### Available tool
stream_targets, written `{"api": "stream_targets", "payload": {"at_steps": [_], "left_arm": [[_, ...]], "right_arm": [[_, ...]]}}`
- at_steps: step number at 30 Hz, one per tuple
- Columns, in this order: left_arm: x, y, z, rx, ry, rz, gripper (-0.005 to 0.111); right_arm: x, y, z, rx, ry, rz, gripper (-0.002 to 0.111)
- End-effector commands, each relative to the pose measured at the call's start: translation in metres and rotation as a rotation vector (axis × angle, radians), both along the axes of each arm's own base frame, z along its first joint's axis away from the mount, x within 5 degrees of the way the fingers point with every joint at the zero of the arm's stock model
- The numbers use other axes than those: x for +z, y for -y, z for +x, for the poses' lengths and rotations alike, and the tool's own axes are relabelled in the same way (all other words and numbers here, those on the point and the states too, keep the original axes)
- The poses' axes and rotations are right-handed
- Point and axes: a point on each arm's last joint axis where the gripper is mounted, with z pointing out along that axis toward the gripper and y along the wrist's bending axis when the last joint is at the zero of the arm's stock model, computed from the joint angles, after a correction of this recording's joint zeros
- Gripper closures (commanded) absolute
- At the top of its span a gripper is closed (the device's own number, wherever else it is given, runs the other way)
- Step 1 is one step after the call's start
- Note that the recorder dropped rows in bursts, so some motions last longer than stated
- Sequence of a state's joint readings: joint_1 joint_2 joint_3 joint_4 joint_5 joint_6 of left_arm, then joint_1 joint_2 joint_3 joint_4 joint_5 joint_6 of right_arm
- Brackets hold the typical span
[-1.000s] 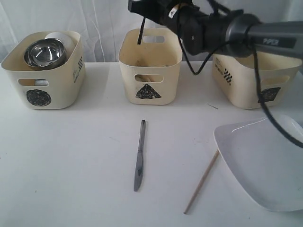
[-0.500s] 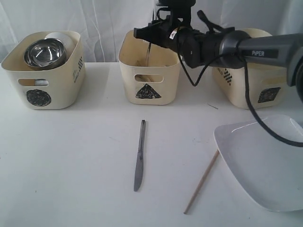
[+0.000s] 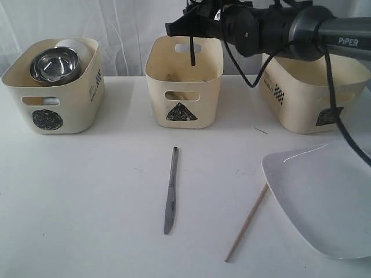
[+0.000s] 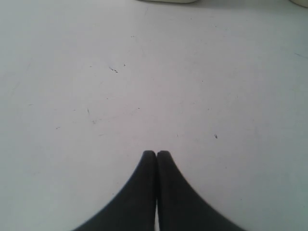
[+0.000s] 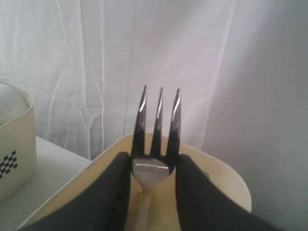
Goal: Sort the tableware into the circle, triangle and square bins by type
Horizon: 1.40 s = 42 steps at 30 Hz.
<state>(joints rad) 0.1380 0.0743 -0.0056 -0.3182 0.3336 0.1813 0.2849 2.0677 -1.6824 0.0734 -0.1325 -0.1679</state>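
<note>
My right gripper [image 3: 193,28] hovers over the triangle bin [image 3: 182,95], shut on a steel fork [image 3: 192,53] whose handle hangs down toward the bin's inside. In the right wrist view the fork [image 5: 156,139] stands tines up between the black fingers [image 5: 115,192], right gripper [image 5: 154,161] above the bin's rim [image 5: 226,178]. A steel knife [image 3: 170,190] and a wooden chopstick [image 3: 247,222] lie on the table. The white plate [image 3: 324,200] rests at the right. A steel bowl [image 3: 55,63] sits in the circle bin [image 3: 55,107]. My left gripper [image 4: 156,154] is shut and empty over bare table.
The square bin [image 3: 313,98] stands at the back right under the right arm. A white curtain hangs behind the three bins. Something white [image 3: 72,45] shows behind the steel bowl. Another cream bin with a checkered mark [image 5: 14,144] edges the right wrist view.
The right gripper with the fork has shifted rightward along the triangle bin, dipping and then rising a little. The left gripper and the items on the table have not moved.
</note>
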Motion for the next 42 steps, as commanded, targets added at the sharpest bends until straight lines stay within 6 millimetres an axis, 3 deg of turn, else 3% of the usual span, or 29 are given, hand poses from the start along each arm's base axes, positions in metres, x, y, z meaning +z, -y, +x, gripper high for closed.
{"api": "stream_targets", "payload": {"at_steps": [1, 6, 10, 14, 18, 22, 25, 28, 32, 35, 40, 42], "left_arm": [[-0.001, 0.000, 0.000, -0.001, 0.000, -0.004, 0.107], [-0.001, 0.000, 0.000, -0.001, 0.000, -0.004, 0.107], [-0.001, 0.000, 0.000, -0.001, 0.000, -0.004, 0.107], [-0.001, 0.000, 0.000, -0.001, 0.000, -0.004, 0.107], [-0.001, 0.000, 0.000, -0.001, 0.000, -0.004, 0.107], [-0.001, 0.000, 0.000, -0.001, 0.000, -0.004, 0.107], [-0.001, 0.000, 0.000, -0.001, 0.000, -0.004, 0.107], [-0.001, 0.000, 0.000, -0.001, 0.000, -0.004, 0.107], [-0.001, 0.000, 0.000, -0.001, 0.000, -0.004, 0.107], [-0.001, 0.000, 0.000, -0.001, 0.000, -0.004, 0.107], [-0.001, 0.000, 0.000, -0.001, 0.000, -0.004, 0.107], [-0.001, 0.000, 0.000, -0.001, 0.000, -0.004, 0.107]], "right_arm": [[-0.015, 0.002, 0.009, -0.011, 0.028, -0.005, 0.071], [-0.027, 0.001, 0.010, -0.009, -0.030, -0.016, 0.052], [-0.025, 0.002, 0.006, -0.002, -0.094, -0.034, 0.051], [-0.011, 0.005, -0.011, 0.017, -0.258, -0.077, 0.052], [0.013, 0.011, -0.037, 0.037, -0.420, -0.120, 0.069], [0.028, 0.009, -0.069, 0.084, -0.628, -0.107, 0.106], [0.019, -0.005, -0.087, 0.160, -0.844, -0.034, 0.108], [-0.003, -0.026, -0.097, 0.234, -1.007, -0.043, 0.108], [-0.033, -0.054, -0.095, 0.269, -1.041, -0.077, 0.107], [-0.061, -0.071, -0.093, 0.294, -1.074, -0.100, 0.096], [-0.105, -0.077, -0.097, 0.307, -1.260, -0.161, 0.051], [-0.116, -0.078, -0.098, 0.301, -1.296, -0.175, 0.041]]}}
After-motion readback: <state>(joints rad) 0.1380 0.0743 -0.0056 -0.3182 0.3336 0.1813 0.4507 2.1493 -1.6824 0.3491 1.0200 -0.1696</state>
